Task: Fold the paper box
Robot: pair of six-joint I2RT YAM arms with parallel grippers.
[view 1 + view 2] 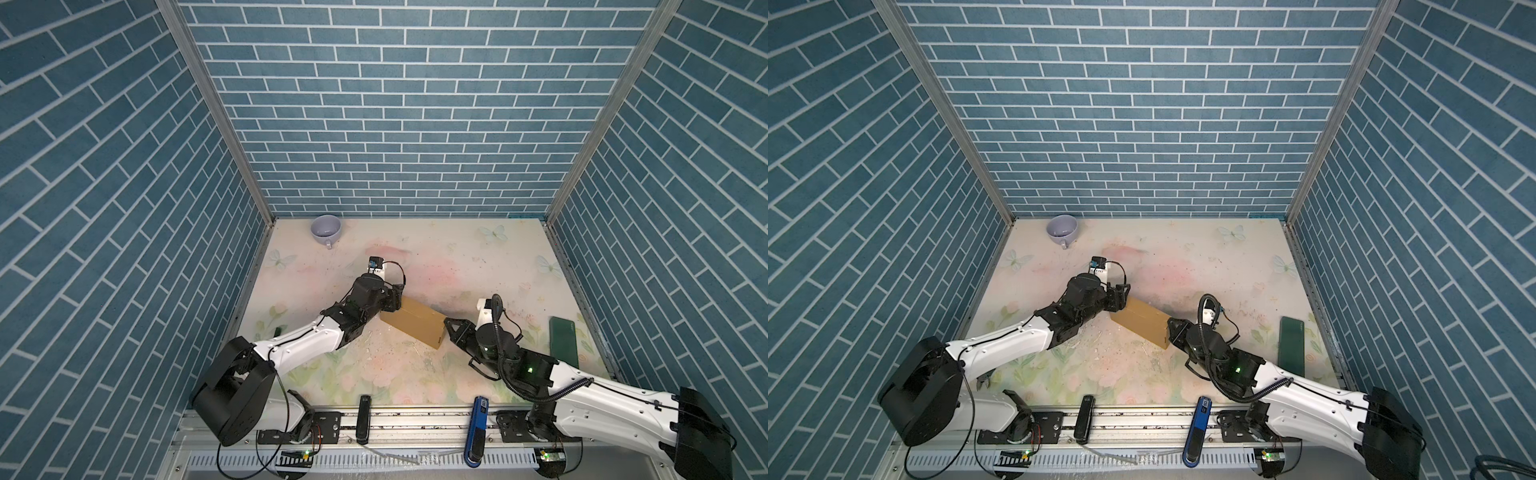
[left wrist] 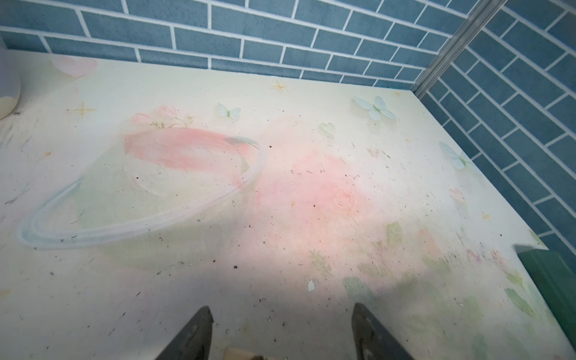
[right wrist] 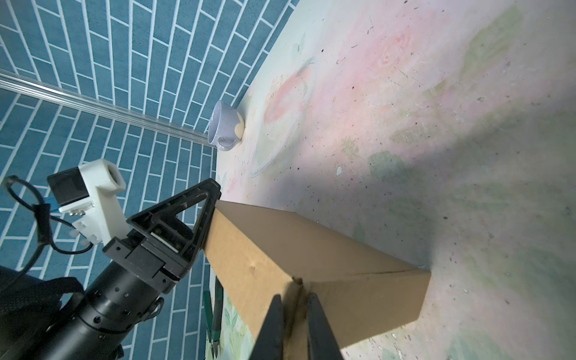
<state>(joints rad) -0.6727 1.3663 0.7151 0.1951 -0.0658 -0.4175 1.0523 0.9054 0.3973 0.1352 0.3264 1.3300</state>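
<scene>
Left gripper (image 1: 395, 300): fingers spread wide, gripping nothing, one finger pressed against left end of paper box (image 1: 415, 322), likely bracing it. Box closed up, askew mid-table (image 1: 415, 257). Right gripper (image 3: 294, 304): fingers nearly closed, pinching end-flap seam, probably tucking it.

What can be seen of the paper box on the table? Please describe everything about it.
The paper box is plain tan-brown cardboard, folded into a long, closed-looking block with sharp edges and a seam showing at one end. It appears to rest on the flowered table, turned diagonally, near the middle. The open left gripper has a finger against one end. At the other end the right gripper pinches a cardboard edge.
</scene>
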